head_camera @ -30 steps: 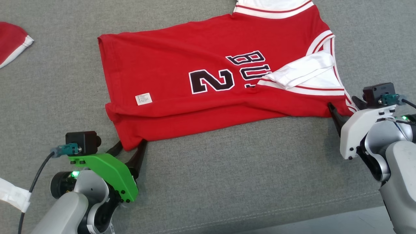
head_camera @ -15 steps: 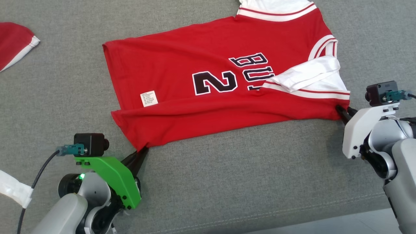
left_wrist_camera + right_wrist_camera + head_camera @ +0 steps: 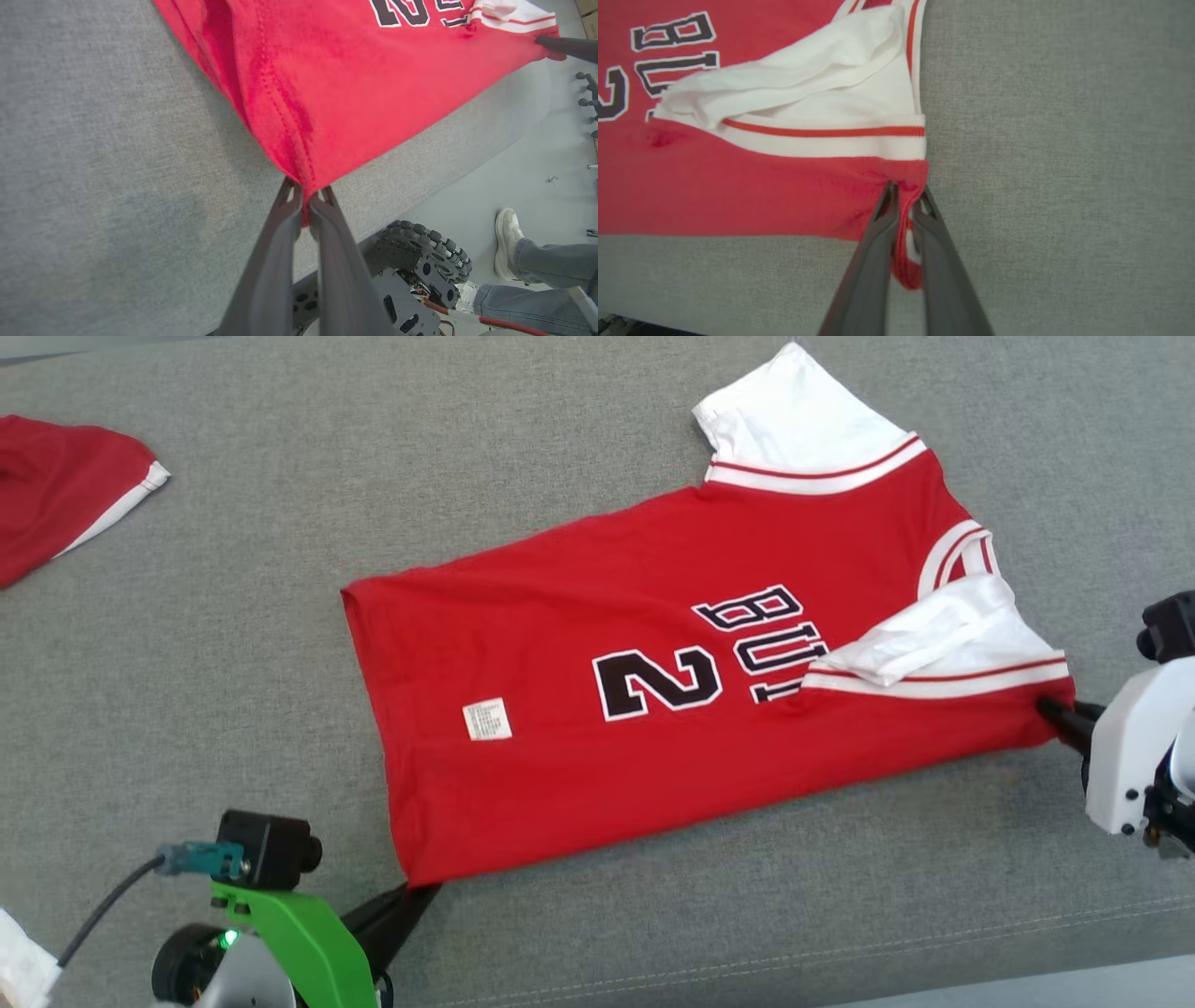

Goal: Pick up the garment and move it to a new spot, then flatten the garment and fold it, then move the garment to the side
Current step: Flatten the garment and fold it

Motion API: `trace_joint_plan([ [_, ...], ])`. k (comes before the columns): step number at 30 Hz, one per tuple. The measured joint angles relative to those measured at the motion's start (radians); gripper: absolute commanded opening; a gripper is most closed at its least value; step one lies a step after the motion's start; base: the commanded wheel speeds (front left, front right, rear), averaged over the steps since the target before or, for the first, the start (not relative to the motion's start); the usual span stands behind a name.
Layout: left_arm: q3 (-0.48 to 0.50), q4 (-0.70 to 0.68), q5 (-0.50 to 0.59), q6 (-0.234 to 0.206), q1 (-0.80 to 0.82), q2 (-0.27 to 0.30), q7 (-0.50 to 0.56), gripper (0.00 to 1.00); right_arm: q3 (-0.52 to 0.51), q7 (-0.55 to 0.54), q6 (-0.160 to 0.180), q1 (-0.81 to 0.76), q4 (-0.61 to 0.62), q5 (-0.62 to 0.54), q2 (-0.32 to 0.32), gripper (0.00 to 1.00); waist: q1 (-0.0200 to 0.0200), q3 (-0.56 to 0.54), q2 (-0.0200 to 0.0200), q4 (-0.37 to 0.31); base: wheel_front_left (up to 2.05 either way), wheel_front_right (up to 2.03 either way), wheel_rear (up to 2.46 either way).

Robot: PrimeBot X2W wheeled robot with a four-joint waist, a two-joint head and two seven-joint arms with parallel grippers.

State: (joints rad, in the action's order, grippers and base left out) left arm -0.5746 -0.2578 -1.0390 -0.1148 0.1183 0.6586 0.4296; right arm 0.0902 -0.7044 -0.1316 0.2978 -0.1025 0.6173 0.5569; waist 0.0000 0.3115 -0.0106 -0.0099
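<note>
The garment [image 3: 579, 644] is a red jersey with white sleeves, black "2" and lettering, spread on a grey cushion, its near edge pulled taut between both grippers. My left gripper [image 3: 422, 889] is shut on the garment's near hem corner; the left wrist view shows red cloth [image 3: 327, 93] pinched between its fingertips [image 3: 290, 196]. My right gripper [image 3: 1050, 707] is shut on the garment's near shoulder corner, below the white striped sleeve [image 3: 943, 649]. In the right wrist view a red fold [image 3: 906, 261] hangs between that gripper's fingers [image 3: 882, 224].
Another red and white garment [image 3: 56, 490] lies at the far left of the grey cushion [image 3: 233, 616]. The cushion's front seam [image 3: 840, 943] runs near the bottom. In the left wrist view the robot's wheel [image 3: 434, 256] and a person's shoe and leg [image 3: 509, 242] are on the floor.
Both grippers closed on the garment's near corners and drew it toward the cushion's front, smoothing the folded near edge. The head camera has also shifted.
</note>
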Motion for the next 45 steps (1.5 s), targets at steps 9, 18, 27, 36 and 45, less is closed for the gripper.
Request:
trace_joint_plan([
  [9,-0.035,0.043,-0.004,-0.015,-0.075,-0.047,-0.046,0.07,-0.039,0.002,0.0,-0.102,0.023,-0.007,-0.046,0.11,0.0,0.02,0.0,0.011,0.0,0.0,0.0],
  [18,-0.016,0.039,0.029,-0.027,-0.071,-0.052,-0.099,1.0,-0.023,0.015,0.0,-0.04,0.067,-0.02,-0.033,1.0,0.0,0.02,0.0,0.008,0.0,0.0,0.0],
  [27,0.072,0.001,0.104,-0.096,0.113,-0.053,-0.131,1.0,-0.011,0.031,0.0,0.279,0.068,-0.135,-0.053,1.0,0.0,0.061,0.0,0.006,0.0,0.0,0.0],
  [36,-0.012,0.246,0.171,-0.033,0.396,-0.175,-0.082,1.0,0.026,0.188,0.0,0.578,-0.224,-0.32,-0.158,1.0,0.0001,0.147,0.0,0.061,0.0,0.0,0.0],
  [45,-0.048,0.376,0.169,0.036,0.498,-0.249,-0.093,1.0,0.035,0.297,0.0,0.732,-0.492,-0.402,-0.206,1.0,0.0001,0.22,0.0,0.144,0.0,0.0,0.0],
])
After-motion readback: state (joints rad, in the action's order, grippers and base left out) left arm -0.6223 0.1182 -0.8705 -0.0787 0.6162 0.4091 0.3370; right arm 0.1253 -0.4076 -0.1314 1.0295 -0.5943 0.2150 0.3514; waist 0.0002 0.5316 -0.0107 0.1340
